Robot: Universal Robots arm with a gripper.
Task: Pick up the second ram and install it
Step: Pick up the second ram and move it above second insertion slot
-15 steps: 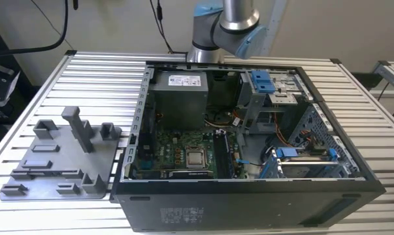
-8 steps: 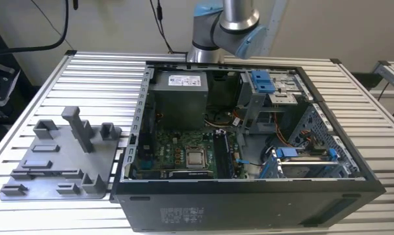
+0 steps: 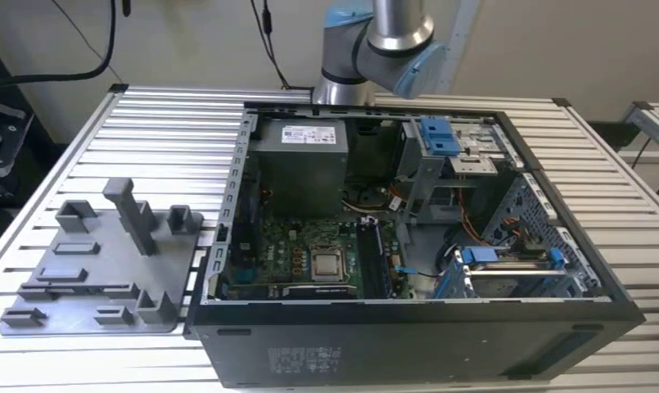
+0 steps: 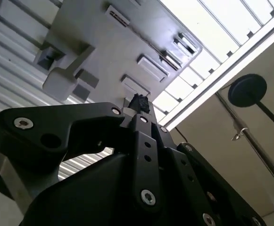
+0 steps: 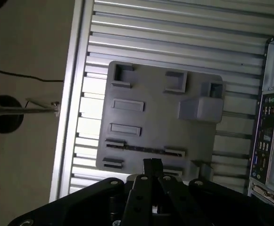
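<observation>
Second ram (image 5: 141,149) is showing as a long, thin, dark strip lying across the grey fixture tray (image 5: 151,108), running between small raised grey brackets. In the first wrist view the gripper (image 5: 152,162) is hanging over the tray with its tips pointing close to the strip's middle; how high above it they are hanging, I cannot tell. The matt black, flat-sided fingers, studded with bright screw heads, are pressing together at the tips and grasping nothing. In the second wrist view the same gripper (image 4: 139,101) is tapering to one dark point over the tray (image 4: 103,52).

The tray is looking like smooth moulded plastic, carrying rectangular pockets, low ribs and a tall post (image 3: 133,213). It is resting on a table (image 3: 155,139) of ribbed silver slats, towards the exterior view's left. Just beside it, an open black computer case (image 3: 417,344) is lying on its side, exposing a green motherboard (image 3: 296,246), blue plastic latches and bundled wires. Behind the case, the arm (image 3: 378,41), silver tube with pale blue joint caps, is rising out of the picture. Beyond the table edge, a round black base (image 5: 4,115) is sitting on the floor.
</observation>
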